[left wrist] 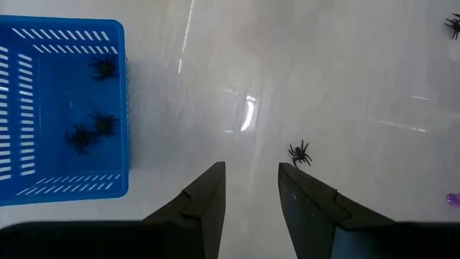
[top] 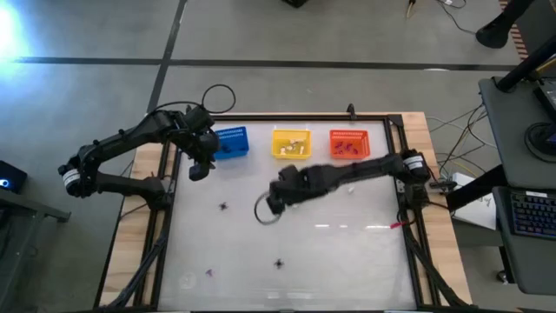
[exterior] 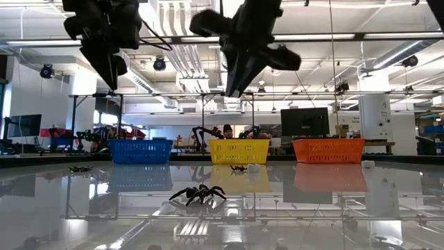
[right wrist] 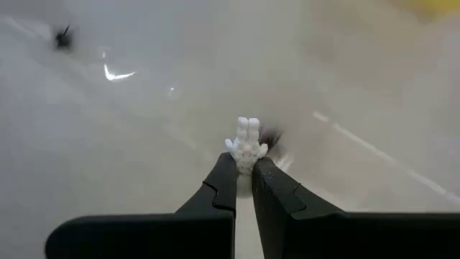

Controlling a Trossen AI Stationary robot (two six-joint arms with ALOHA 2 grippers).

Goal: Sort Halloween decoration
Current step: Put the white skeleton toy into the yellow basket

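No legible text, label, brand, number or sign anywhere. Nothing printed on the blue basket point(top: 231, 142), the yellow basket point(top: 291, 143) or the orange basket point(top: 348, 143). Screens and gear beyond the baskets too small to read.

Table top point(top: 347, 252): smooth, glossy whitish sheet; mirrors ceiling lights and the baskets in low view. Border strips point(top: 139, 200): pale bare wood, matt.
Blue basket point(left wrist: 43, 108), yellow basket point(top: 291, 143), orange basket point(top: 348, 143): slotted moulded plastic, slight sheen.
Left gripper point(left wrist: 251, 198), right gripper point(right wrist: 244, 176): fingers dark and matt, smooth-faced.
White trinket point(right wrist: 246, 144) pinched in right gripper: knobbly, matt whitish plastic by look.
Spider point(exterior: 198, 194): black, slightly shiny, thin legs.
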